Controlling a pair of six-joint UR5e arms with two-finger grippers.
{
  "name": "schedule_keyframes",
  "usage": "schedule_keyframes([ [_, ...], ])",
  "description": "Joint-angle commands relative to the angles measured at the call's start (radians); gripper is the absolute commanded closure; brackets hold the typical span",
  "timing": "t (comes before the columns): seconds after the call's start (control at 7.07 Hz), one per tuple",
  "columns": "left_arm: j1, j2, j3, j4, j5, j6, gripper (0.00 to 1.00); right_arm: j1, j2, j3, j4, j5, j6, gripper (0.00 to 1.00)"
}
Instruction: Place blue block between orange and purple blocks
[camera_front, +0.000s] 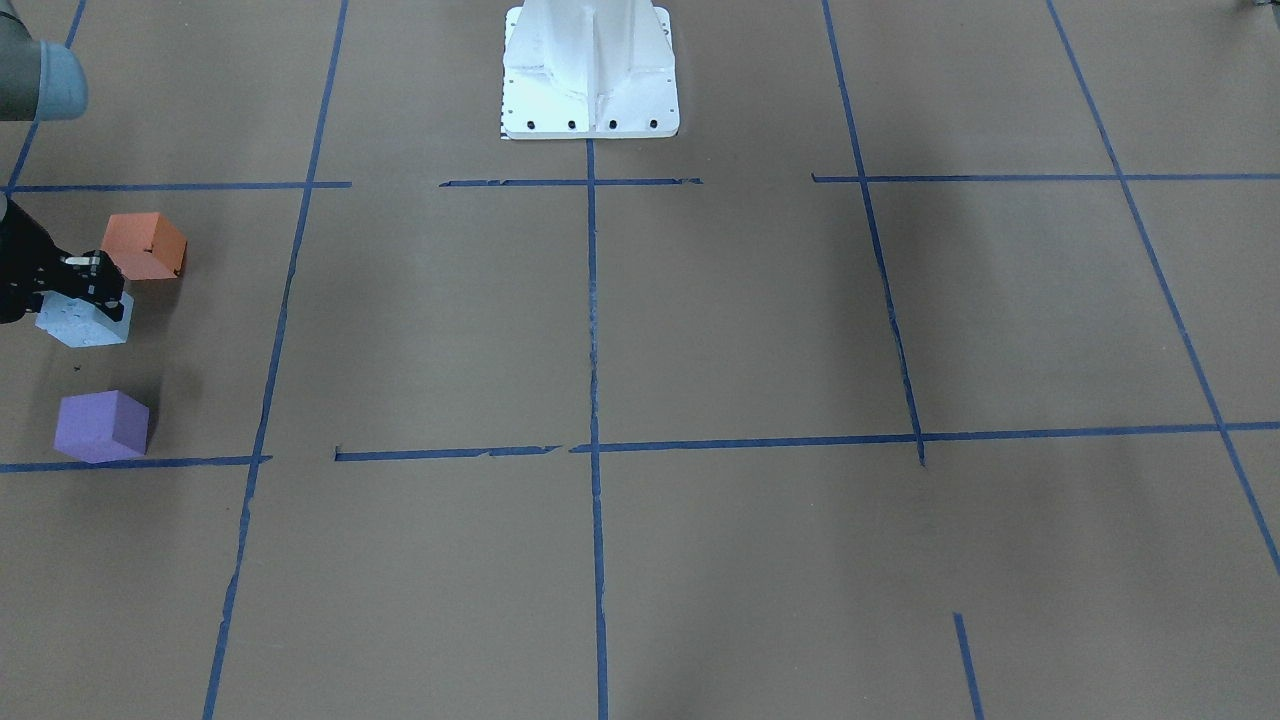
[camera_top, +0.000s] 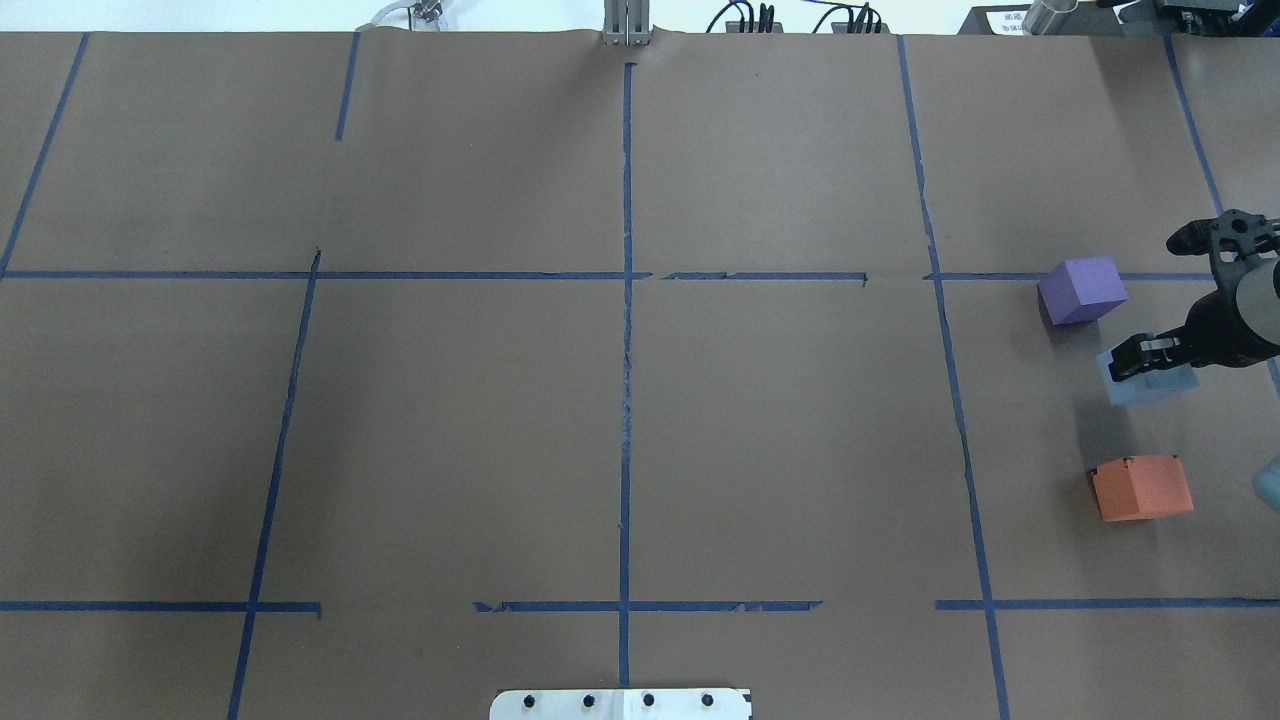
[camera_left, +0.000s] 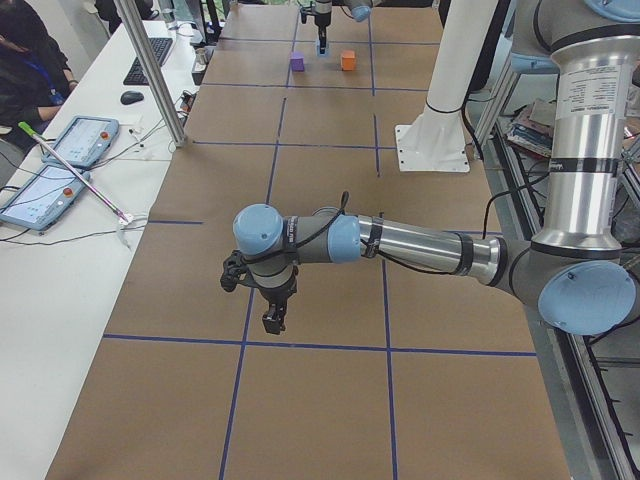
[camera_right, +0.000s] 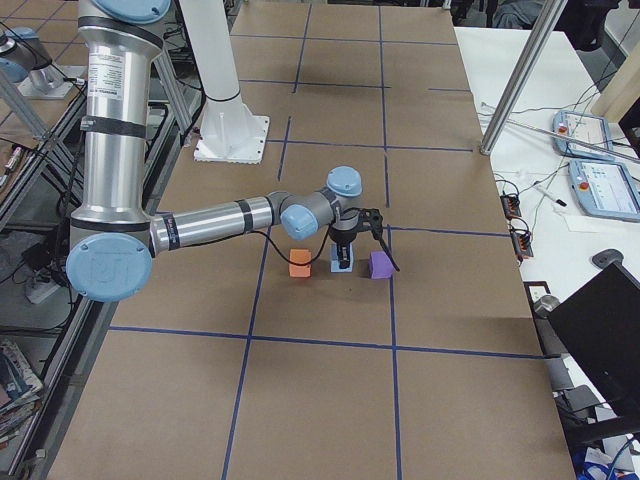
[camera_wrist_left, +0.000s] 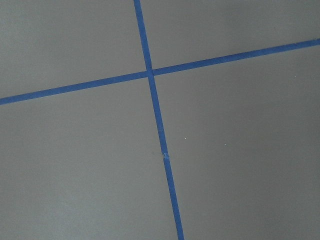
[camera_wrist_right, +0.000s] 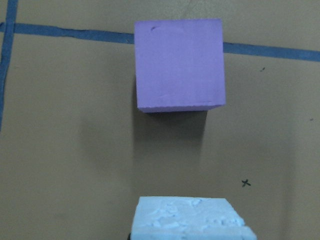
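Looking down from across the surface (camera_front: 700, 330), I see the blue block (camera_front: 85, 322) held by the right end effector at the far left between the orange block (camera_front: 145, 246) and the purple block (camera_front: 102, 426). The placing is not done yet; lowering and releasing the block are still left.

From overhead, the right end effector (camera_top: 1160, 300) hangs with its jaws closed on the blue block. One finger grips one side of the blue block and the other grips the opposite side.

From the right end, the three blocks are in a row, each apart from the next.

From the left end, the left end effector (camera_left: 272, 318) hangs well apart from the blocks; I cannot tell its state.

The right wrist view shows blue nearest and purple just ahead.

The left wrist view shows only tape lines (camera_wrist_left: 152, 95).
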Motion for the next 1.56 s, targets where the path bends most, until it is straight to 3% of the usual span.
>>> schedule_keyframes([
  [0.0,0.0,-0.001,0.001,-0.001,0.0,0.0,0.0,-0.047,0.008,-0.078,0.094,-0.004,0.05,0.56],
  [0.14,0.0,-0.001,0.003,-0.001,-0.002,-0.002,0.0,-0.047,0.008,-0.077,0.096,-0.004,0.047,0.39],
  [0.28,0.0,-0.003,0.004,-0.001,-0.002,-0.002,0.0,-0.056,0.008,-0.078,0.094,-0.007,0.044,0.04],
  [0.57,0.0,-0.001,0.003,-0.001,-0.002,-0.002,0.0,-0.056,0.007,-0.045,0.081,0.0,0.038,0.0],
  [0.85,0.0,-0.001,0.001,-0.001,-0.002,-0.002,0.0,0.037,0.003,0.021,-0.041,0.051,-0.053,0.0],
  [1.41,0.0,-0.001,-0.002,-0.001,-0.002,0.002,0.0,0.486,0.002,0.027,-0.44,0.19,-0.763,0.0],
])
